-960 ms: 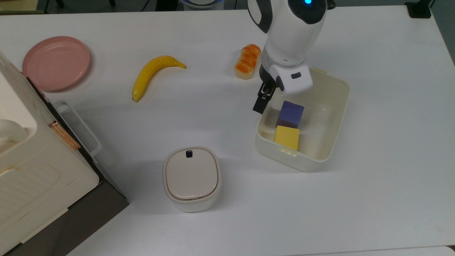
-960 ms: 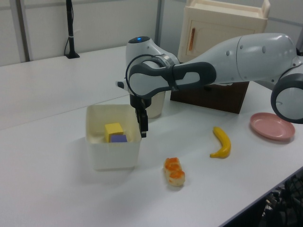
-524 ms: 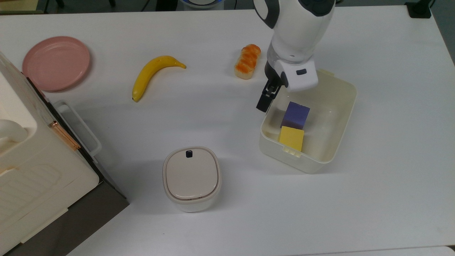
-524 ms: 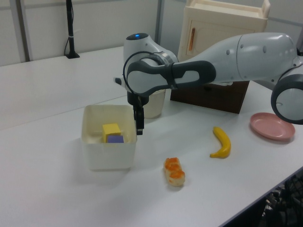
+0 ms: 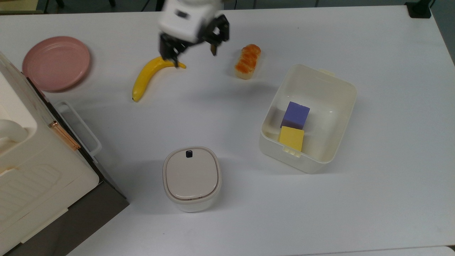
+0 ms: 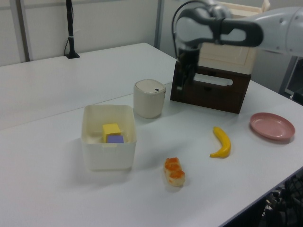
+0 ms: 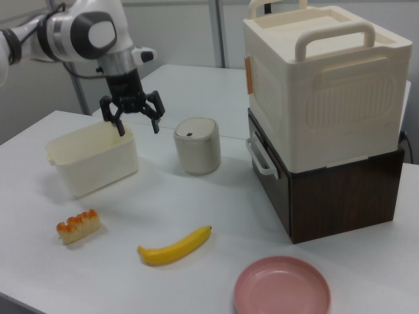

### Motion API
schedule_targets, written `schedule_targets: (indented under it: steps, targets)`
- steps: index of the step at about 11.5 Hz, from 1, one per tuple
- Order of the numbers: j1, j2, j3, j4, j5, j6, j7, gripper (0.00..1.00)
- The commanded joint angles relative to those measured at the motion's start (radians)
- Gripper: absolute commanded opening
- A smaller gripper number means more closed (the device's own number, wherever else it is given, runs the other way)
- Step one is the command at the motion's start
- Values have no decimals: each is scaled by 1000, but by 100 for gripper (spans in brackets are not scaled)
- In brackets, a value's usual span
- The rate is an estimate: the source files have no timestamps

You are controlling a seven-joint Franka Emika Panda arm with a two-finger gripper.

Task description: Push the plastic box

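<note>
The gripper (image 5: pixel 193 55) hangs spread wide and empty in the air, above the banana's (image 5: pixel 151 74) tip in the top view, well apart from the plastic box (image 5: pixel 308 117), which sits with bare white table (image 5: pixel 391 106) all round and holds a purple block (image 5: pixel 295 115) touching a yellow block (image 5: pixel 292 138).

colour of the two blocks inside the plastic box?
One purple block and one yellow block, side by side in the plastic box; clearest in the top view.
</note>
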Motion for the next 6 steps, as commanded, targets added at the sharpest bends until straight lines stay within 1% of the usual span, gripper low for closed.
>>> schedule_targets:
  steps: [1,2,3,6]
  targets:
    - [-64,-90,18,-41,18,-11,302,100]
    - [-66,-90,15,-41,16,-10,345,100]
    - [-65,-89,5,-38,18,-8,349,100]
    - [-65,-85,3,-35,19,-11,366,100]
